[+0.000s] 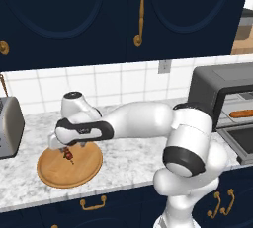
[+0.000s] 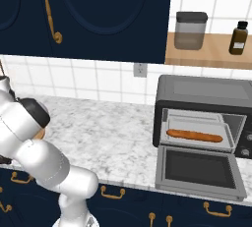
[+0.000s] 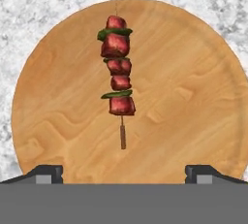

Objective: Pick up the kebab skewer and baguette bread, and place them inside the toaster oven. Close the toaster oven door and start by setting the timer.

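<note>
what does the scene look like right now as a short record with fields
hand: open, hovering above the round wooden board, holding nothing
kebab skewer: lying on the board, between the fingertips' line in the hand view
baguette bread: already on the tray inside the toaster oven
toaster oven door: folded down open
silver toaster: on the counter left of the board

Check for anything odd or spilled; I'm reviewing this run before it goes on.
Nothing stands out. The skewer lies flat on the round board, chunks intact, under the open pincer. The baguette rests inside the toaster oven, its door folded down.
</note>
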{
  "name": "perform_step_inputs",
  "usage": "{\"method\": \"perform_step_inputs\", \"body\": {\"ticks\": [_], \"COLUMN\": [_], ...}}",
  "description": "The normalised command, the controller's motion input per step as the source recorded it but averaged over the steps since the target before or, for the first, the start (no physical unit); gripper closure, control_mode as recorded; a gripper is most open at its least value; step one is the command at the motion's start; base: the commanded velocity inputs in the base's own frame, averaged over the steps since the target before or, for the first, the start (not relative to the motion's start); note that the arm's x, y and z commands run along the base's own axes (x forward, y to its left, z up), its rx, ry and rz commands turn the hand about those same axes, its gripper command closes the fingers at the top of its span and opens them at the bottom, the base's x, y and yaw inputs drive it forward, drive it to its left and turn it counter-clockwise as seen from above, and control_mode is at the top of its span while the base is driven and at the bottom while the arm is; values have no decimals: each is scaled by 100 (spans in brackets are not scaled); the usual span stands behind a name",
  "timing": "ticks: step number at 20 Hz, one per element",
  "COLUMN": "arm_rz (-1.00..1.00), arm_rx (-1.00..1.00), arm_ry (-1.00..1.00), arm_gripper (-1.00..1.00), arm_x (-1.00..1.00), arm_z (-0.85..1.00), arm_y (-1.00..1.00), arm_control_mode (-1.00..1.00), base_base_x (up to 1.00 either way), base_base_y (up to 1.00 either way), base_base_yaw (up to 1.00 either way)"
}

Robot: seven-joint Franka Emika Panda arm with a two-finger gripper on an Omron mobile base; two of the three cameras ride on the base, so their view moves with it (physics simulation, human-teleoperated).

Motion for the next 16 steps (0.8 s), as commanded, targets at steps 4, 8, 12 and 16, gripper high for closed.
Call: {"method": "perform_step_inputs", "body": {"ticks": [4, 8, 12, 16], "arm_rz": [0, 0, 0, 0], "arm_rx": [0, 0, 0, 0], "arm_ry": [0, 0, 0, 0], "arm_gripper": [-100, -100, -100, -100], "arm_x": [20, 35, 22, 1], "arm_z": [-15, -17, -11, -14], "arm_y": [23, 2, 7, 19], "arm_control_mode": [-100, -100, -100, -100], "base_base_x": [0, 0, 0, 0], "base_base_y": [0, 0, 0, 0], "base_base_yaw": [0, 0, 0, 0]}}
